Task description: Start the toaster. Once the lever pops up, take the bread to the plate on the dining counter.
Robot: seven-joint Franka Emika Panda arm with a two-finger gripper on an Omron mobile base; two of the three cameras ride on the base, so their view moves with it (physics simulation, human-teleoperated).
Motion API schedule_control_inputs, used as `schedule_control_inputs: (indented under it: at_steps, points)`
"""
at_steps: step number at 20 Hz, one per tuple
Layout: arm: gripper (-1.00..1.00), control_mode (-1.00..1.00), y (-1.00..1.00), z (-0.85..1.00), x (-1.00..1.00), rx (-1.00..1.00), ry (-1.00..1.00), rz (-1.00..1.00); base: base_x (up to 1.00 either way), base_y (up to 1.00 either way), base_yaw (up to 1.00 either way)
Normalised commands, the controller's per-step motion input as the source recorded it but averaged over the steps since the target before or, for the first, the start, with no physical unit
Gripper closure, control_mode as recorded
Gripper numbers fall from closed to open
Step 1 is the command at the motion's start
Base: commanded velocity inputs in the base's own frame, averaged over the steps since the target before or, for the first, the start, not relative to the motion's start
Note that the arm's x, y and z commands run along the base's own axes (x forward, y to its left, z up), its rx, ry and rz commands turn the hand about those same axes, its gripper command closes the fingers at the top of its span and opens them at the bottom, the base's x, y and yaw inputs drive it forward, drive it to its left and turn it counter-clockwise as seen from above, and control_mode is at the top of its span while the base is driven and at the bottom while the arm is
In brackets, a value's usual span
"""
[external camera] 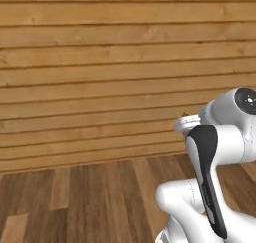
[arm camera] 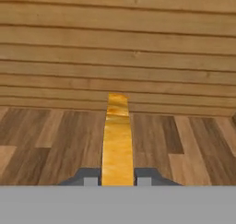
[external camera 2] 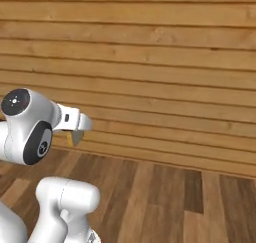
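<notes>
Hand view | gripper [arm camera: 118,181] clamps bread [arm camera: 117,135] edge-on at its lower crust | light, stiff, crumbly: likely needs gentle squeeze

Glossy white arm [external camera: 220,137] of rounded, bulbous segments, with a long black oval inlay down one link, round black joint caps each ringed white around a small pale centre, a boxy white hand with a small dark mark, and grey fingertips [arm camera: 87,176] on the gripper [arm camera: 117,177].
</notes>
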Motion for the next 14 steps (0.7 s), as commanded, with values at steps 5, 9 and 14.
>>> schedule_control_inputs:
  at_steps: [5,9,14]
  points:
    - [1.0,1.0,0.0,0.0,0.0,0.0,0.0,0.0,1.0,0.01,0.58]
    - [1.0,1.0,0.0,0.0,0.0,0.0,0.0,0.0,1.0,0.0,0.73]
    - [1.0,1.0,0.0,0.0,0.0,0.0,0.0,0.0,0.99,0.0,0.8]
